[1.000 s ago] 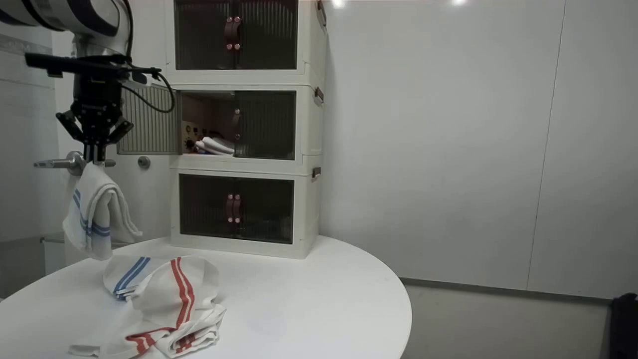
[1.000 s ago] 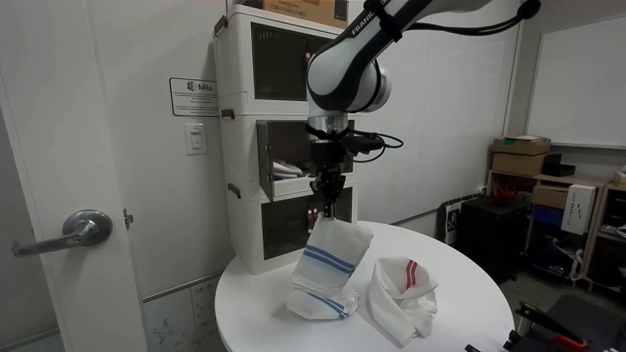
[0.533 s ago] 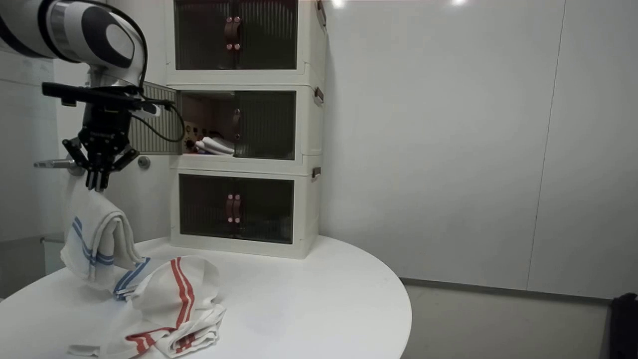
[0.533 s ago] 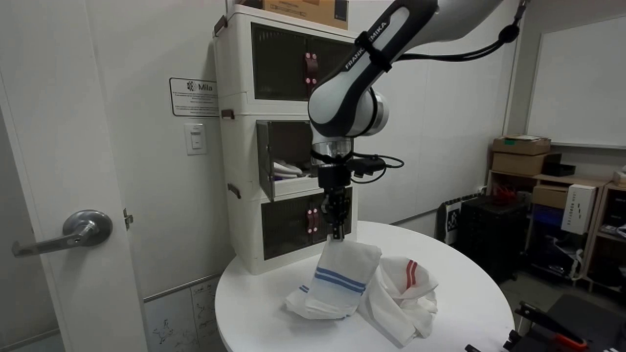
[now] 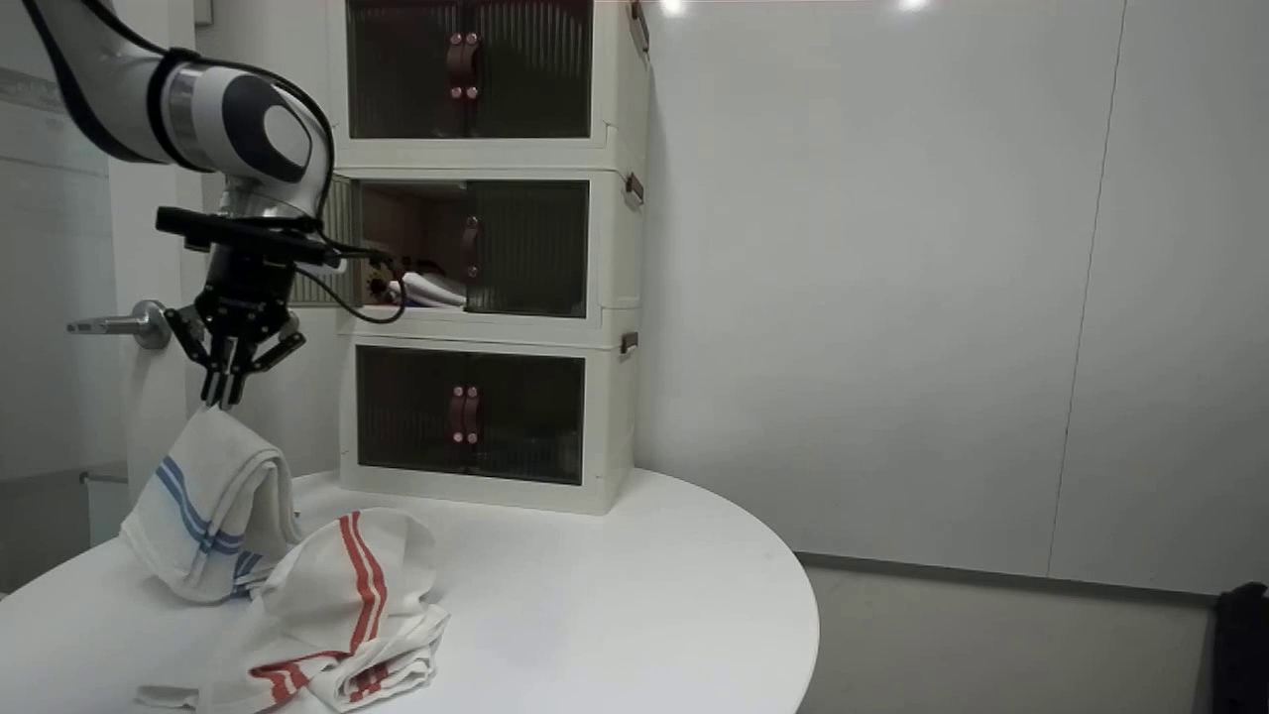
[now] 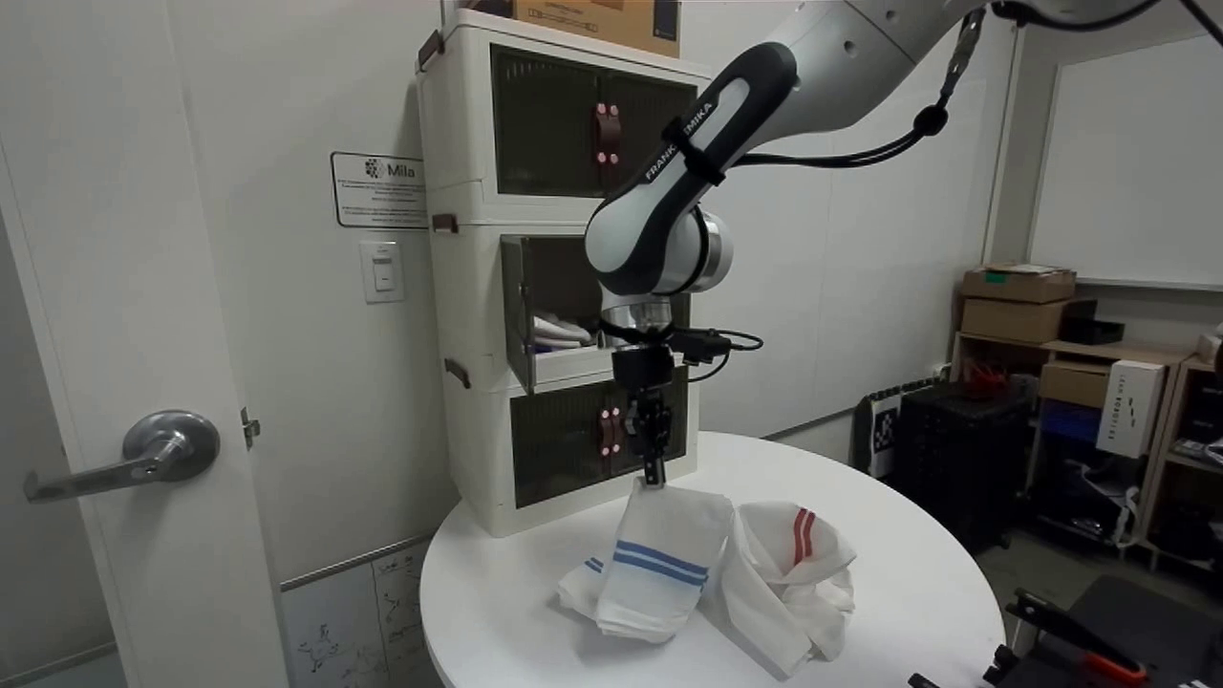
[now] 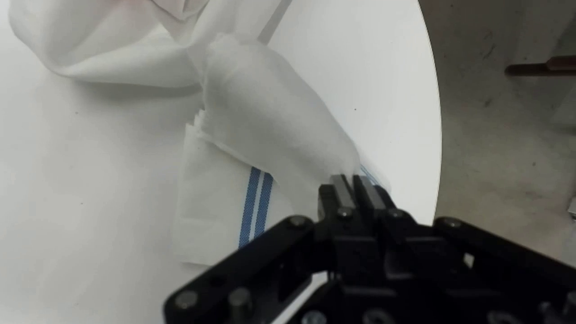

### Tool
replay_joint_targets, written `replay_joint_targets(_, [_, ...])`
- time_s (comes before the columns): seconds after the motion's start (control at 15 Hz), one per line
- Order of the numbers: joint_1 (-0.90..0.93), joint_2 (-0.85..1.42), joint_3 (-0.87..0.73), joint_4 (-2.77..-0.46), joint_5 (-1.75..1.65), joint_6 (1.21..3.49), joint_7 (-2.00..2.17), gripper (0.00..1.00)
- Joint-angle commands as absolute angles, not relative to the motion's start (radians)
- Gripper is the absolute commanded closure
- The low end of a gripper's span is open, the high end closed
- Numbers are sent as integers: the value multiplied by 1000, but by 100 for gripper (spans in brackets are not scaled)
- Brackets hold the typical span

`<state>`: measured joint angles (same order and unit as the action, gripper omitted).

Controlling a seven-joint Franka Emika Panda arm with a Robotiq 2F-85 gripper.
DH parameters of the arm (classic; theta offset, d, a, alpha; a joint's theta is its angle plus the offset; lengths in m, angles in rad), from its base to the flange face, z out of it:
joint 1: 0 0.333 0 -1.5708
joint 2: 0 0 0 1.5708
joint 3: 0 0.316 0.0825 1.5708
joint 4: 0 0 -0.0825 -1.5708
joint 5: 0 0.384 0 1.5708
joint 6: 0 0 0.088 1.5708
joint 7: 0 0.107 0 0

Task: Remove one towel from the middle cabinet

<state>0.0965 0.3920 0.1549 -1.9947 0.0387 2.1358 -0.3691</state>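
In an exterior view, the table (image 5: 634, 595) offers room along its right edge; the cabinet stack (image 5: 496, 327) bars the back, the held blue-striped towel (image 5: 218, 501) and red-striped towel (image 5: 327, 605) the left.

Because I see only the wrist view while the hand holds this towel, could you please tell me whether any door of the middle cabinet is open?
Observer: Yes, a door of the middle cabinet stands open in both exterior views.
Operator: Thank you. Does anything show inside it?
Observer: Yes, in an exterior view, white cloth, apparently folded.
Operator: And what about below it, please?
Observer: The bottom cabinet is shut.
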Motion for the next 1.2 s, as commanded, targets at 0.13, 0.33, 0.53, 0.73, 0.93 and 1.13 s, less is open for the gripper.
replay_joint_targets(0.13, [73, 544, 178, -1809, 46, 2007, -460, 97])
replay_joint_targets(0.33, [81, 602, 167, -1735, 24, 1981, -439, 97])
replay_joint_targets(0.53, [90, 634, 147, -1688, 4, 2008, -384, 81])
replay_joint_targets(0.73, [95, 625, 128, -1687, -17, 2091, -338, 54])
replay_joint_targets(0.93, [95, 595, 120, -1702, -38, 2177, -299, 31])
replay_joint_targets(1.13, [94, 541, 117, -1733, -44, 2265, -258, 10])
